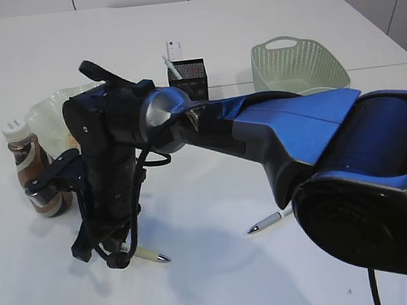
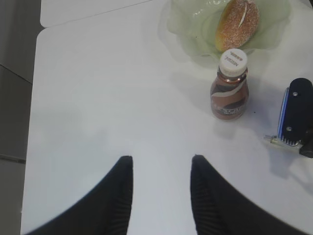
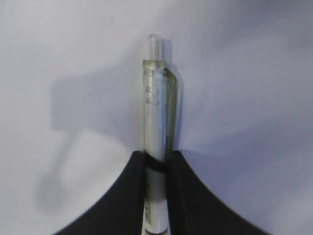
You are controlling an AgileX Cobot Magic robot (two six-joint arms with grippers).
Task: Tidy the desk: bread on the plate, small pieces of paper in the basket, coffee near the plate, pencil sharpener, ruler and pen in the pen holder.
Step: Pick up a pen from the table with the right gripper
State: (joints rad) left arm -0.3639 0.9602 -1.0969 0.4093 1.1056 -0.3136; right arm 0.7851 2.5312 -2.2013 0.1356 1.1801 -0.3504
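Exterior view: right end effector [image 3: 156, 169] pinches pen [image 3: 157, 112]; plate [image 2: 195, 29] holds bread [image 2: 237, 22] (left spread).

Clear glossy plastic pen [image 3: 157, 122]; black mesh-metal holder [image 1: 188, 79].

The right arm [image 1: 309, 132] wears glossy blue shells over grey joints, a silver round cap, loose black cables, and ends in a matte black gripper [image 1: 109, 257] with ribbed fingers [image 3: 124, 196].
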